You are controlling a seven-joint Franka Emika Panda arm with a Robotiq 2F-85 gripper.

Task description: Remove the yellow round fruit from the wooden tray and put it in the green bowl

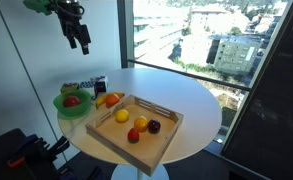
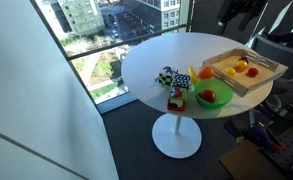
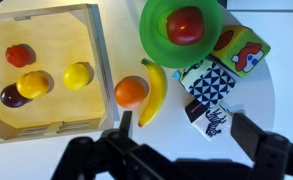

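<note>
yellow round fruit [image 3: 78, 75] is in the wooden tray [image 3: 96, 40], on the side nearest the green bowl [image 3: 154, 40], near the tray wall. Bowl already holds a red fruit [image 3: 186, 25]. Orange [image 3: 131, 92] and banana [image 3: 156, 88] lie on the counter [image 1: 201, 100] between tray and bowl. End effector [image 1: 81, 40] hangs high above, fingers apart, nothing held. Step looks like approach, grasp not started. Next: centre over the yellow one, descend straight, clear the wall, close, lift over to the bowl.

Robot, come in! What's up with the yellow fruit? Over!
Tool open, high above table. Yellow round fruit in wooden tray. Green bowl holds red fruit; banana, orange beside it.
</note>
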